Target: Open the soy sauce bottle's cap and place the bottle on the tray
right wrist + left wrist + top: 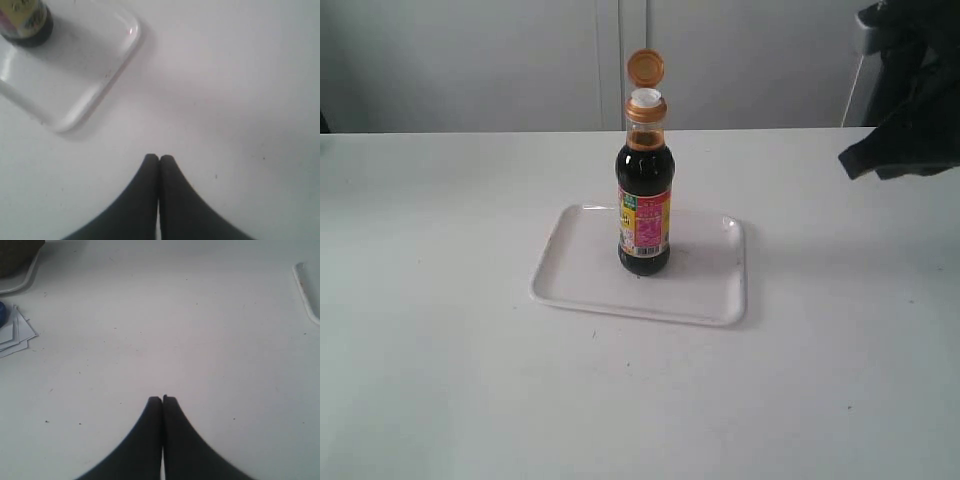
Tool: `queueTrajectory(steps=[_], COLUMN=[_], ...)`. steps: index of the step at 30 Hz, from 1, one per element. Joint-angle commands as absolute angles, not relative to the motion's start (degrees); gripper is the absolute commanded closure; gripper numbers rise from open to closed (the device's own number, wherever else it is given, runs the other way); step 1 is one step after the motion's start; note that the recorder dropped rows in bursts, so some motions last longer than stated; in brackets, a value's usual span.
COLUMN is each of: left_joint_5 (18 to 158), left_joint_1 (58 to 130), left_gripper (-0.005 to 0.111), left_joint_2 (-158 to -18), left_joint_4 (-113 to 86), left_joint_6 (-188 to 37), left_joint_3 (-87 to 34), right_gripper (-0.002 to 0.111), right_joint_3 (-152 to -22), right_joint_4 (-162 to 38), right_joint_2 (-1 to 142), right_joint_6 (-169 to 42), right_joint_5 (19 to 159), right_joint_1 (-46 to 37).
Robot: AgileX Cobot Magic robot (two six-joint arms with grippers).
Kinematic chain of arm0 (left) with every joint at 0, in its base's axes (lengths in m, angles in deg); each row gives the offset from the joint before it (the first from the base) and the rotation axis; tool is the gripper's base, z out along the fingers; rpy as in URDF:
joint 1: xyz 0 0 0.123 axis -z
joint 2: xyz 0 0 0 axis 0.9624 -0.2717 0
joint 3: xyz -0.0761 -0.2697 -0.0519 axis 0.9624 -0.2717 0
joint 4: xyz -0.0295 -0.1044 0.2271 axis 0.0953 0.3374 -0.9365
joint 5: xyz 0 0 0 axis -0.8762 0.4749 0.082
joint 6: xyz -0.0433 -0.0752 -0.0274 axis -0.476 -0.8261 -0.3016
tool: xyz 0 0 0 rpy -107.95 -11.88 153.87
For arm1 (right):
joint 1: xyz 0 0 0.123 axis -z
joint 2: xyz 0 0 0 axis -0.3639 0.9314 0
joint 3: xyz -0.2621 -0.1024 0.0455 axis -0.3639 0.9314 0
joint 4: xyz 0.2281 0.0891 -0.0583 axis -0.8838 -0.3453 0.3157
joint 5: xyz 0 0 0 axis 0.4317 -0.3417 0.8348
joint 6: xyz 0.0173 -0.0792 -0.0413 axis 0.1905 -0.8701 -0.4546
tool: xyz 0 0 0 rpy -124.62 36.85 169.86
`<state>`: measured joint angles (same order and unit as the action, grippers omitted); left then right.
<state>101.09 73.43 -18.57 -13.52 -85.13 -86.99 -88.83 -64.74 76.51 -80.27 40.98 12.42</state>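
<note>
The soy sauce bottle [644,215] stands upright on the white tray [700,295], toward its back middle. Its orange cap [645,68] is flipped up on its hinge, and the white spout [646,98] shows below it. In the right wrist view the bottle's base [26,22] and a tray corner [75,105] sit far from my right gripper [159,158], which is shut and empty over bare table. The right arm [910,100] hangs at the exterior view's right edge. My left gripper [163,399] is shut, empty, above the table; a tray edge [306,290] shows at the side.
The white table [440,350] spreads all round the tray. In the left wrist view a small stack of papers [12,332] with a blue item lies by a dark object with a white rim [20,270] at the corner.
</note>
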Motion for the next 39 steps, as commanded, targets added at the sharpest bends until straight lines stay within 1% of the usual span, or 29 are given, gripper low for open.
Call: queueTrajectory(steps=[1, 9, 23, 30, 39], left_joint_5=[101.1, 101.1, 101.1, 101.1, 101.1], left_joint_1=[73.2, 73.2, 73.2, 73.2, 73.2], left_gripper=[0.107, 0.107, 0.107, 0.107, 0.107], left_joint_2=[-18.3, -18.3, -18.3, -18.3, -18.3], left_joint_4=[-13.5, -13.5, -13.5, -13.5, -13.5], left_joint_6=[-85.2, -85.2, -85.2, -85.2, -85.2], left_joint_3=[-87.2, -87.2, -87.2, -87.2, -87.2], right_gripper=[0.108, 0.108, 0.108, 0.108, 0.108], right_joint_3=[-88.8, -79.3, -63.6, -56.1, -51.6], right_joint_4=[-67.0, -68.2, -69.6, -69.6, -69.6], right_joint_2=[72.6, 63.6, 43.8, 33.3, 23.6], right_joint_6=[-80.5, -80.5, -80.5, -80.6, -80.6], right_joint_5=[45.8, 57.1, 66.0, 66.4, 66.4], right_joint_1=[12.7, 12.7, 12.7, 12.7, 12.7])
